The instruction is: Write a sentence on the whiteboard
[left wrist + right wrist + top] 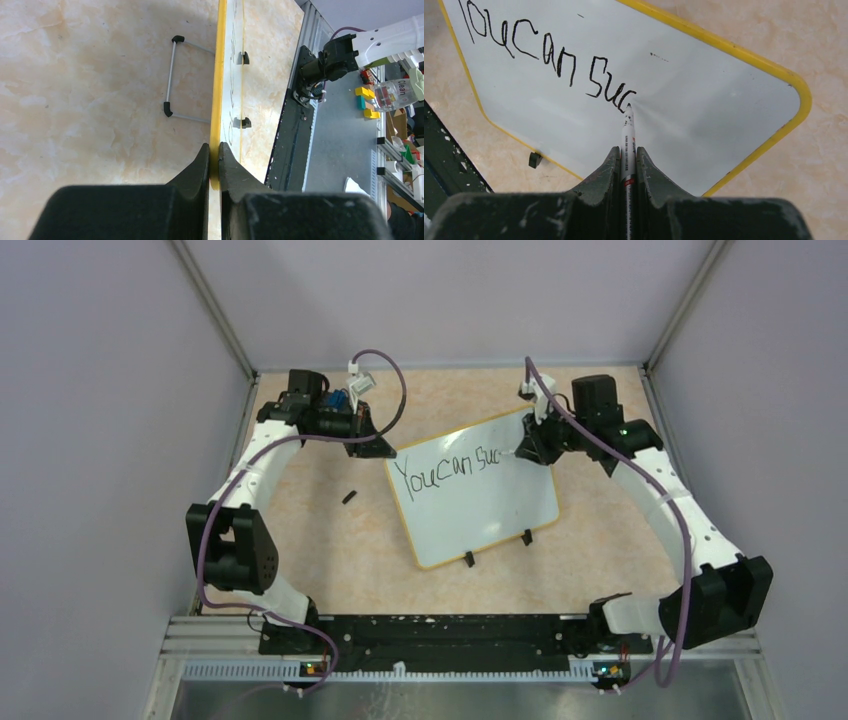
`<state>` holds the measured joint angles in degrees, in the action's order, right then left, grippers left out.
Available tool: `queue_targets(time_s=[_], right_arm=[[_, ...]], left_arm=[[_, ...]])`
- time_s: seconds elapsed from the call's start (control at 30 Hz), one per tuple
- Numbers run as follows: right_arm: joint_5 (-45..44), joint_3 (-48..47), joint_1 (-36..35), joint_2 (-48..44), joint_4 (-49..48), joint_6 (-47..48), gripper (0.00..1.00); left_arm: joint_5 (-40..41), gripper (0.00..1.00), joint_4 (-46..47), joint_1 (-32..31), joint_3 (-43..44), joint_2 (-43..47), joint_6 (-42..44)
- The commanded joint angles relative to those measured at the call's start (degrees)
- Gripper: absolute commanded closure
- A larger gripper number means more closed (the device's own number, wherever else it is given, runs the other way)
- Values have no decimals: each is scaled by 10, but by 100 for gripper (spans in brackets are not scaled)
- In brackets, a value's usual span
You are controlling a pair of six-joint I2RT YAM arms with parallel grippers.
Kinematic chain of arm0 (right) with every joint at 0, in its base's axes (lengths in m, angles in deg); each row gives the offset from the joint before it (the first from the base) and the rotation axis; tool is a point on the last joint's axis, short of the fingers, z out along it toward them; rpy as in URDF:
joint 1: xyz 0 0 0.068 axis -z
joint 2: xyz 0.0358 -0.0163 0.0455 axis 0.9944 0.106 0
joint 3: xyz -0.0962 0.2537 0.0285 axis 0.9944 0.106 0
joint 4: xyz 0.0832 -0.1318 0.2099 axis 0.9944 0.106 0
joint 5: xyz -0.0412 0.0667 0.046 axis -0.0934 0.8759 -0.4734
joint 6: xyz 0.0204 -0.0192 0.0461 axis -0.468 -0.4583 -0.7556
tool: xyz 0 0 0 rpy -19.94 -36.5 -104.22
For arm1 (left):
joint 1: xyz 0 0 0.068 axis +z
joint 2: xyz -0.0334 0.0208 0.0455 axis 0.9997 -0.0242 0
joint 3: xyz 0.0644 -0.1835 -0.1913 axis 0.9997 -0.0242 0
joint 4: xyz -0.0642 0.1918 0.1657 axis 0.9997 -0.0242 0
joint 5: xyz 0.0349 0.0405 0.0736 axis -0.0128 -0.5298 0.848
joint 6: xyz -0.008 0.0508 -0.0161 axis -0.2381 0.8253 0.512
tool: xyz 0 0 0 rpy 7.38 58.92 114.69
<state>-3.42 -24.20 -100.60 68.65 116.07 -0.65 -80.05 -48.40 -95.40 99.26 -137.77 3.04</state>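
Note:
The whiteboard with its yellow rim lies tilted in the middle of the table. Black lettering on it reads "You can suc"; it also shows in the right wrist view. My left gripper is shut on the board's far left corner; in the left wrist view the yellow rim sits between my fingers. My right gripper is shut on a white marker, whose black tip touches the board just at the end of the last letter.
A small black marker cap lies on the table left of the board. A wire stand lies under the board. Two black clip feet sit on the near rim. Walls close in on three sides.

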Motion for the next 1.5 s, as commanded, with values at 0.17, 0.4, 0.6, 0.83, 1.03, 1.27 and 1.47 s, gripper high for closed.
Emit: queue_targets(time_s=[0.17, 0.4, 0.6, 0.83, 1.03, 1.27, 1.47], right_arm=[[25, -38, 24, -20, 0, -2, 100], [61, -36, 51, -18, -15, -17, 100], [67, -29, 52, -16, -30, -28, 100], [71, -25, 52, -14, -35, -32, 100], [71, -21, 52, -12, -38, -35, 100], [67, -21, 53, -7, -42, -38, 100], [61, -16, 53, -3, -35, -28, 100]], left_arm=[[1, 100, -2, -9, -7, 15, 14], [4, 100, -2, -9, -7, 15, 14], [3, 100, -2, -10, -8, 16, 15], [9, 100, -2, -11, -10, 20, 16], [11, 100, -3, -13, -9, 19, 16], [14, 100, -3, -15, -10, 19, 18], [15, 100, -3, -16, -11, 20, 19]])
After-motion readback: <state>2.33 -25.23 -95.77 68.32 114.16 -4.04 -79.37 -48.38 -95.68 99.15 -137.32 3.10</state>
